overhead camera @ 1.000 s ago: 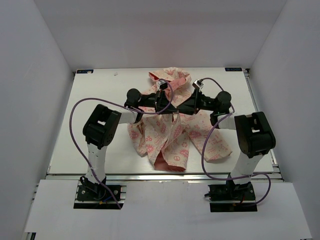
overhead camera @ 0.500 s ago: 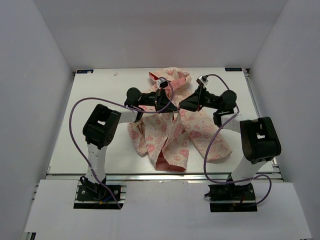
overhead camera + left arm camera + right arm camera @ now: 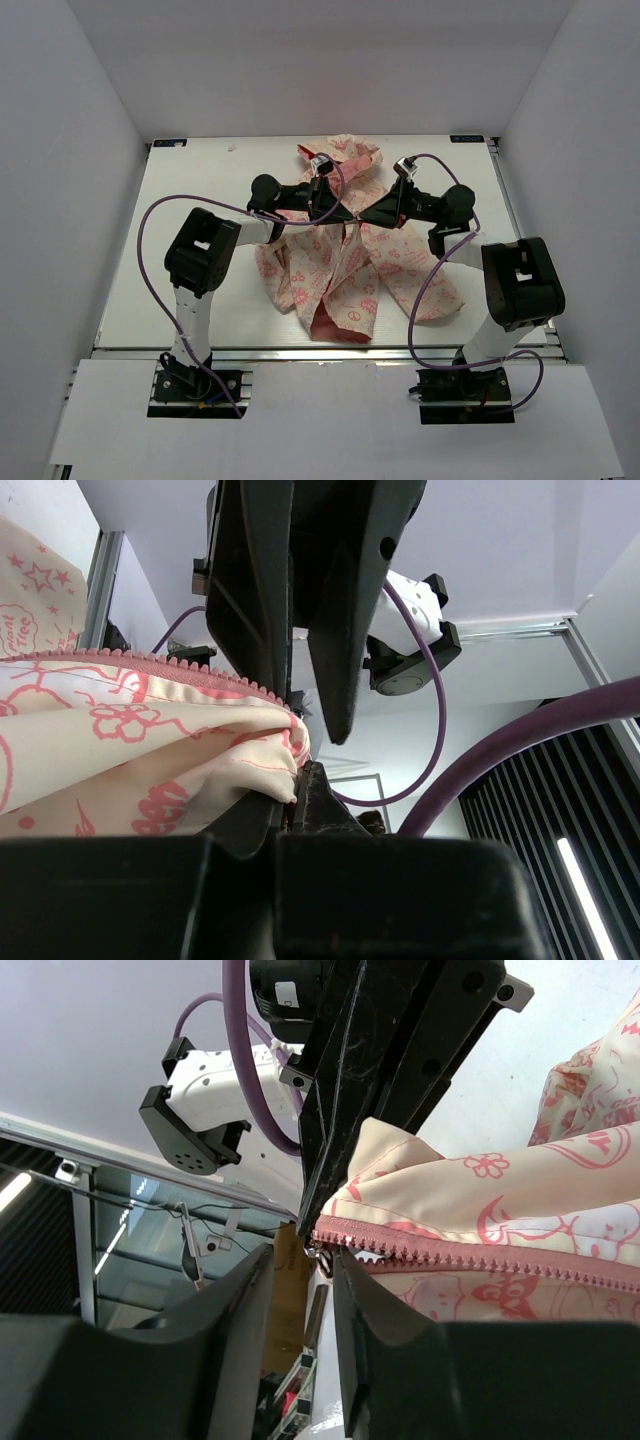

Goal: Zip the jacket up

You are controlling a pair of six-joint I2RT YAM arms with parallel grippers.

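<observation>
A: Item one, the largest?
B: Desk (image 3: pixel 190 190), white and flat, with white walls on three sides. Both arms are bolted at its near edge.
A: Item two?
B: Jacket (image 3: pixel 335 275), cream with a pink print, lying in the middle of the desk. Hood (image 3: pixel 343 152) toward the far edge, hem toward the arm bases. Front unzipped, the two panels parted, pink lining (image 3: pixel 335 328) showing at the hem.
A: The arms?
B: Left arm (image 3: pixel 200 262) and right arm (image 3: pixel 518 280), black and white. Each reaches in over the chest of the jacket, and their heads meet near its centre line, just below the hood. A purple cable (image 3: pixel 148 270) loops off the left arm; the right carries one like it.
A: State of the left tool?
B: Left tool (image 3: pixel 298 792), pressed together, pinching a fold of the jacket's front edge beside the zipper (image 3: pixel 150 666).
A: And the right tool?
B: Right tool (image 3: pixel 303 1272), fingers narrowly apart. The end of the zipper, with a small metal piece, sits at the gap. Whether the pads touch it cannot be told.
A: Smallest entry?
B: The zipper teeth, pink, running along the cream edge away from the right tool's gap
</observation>
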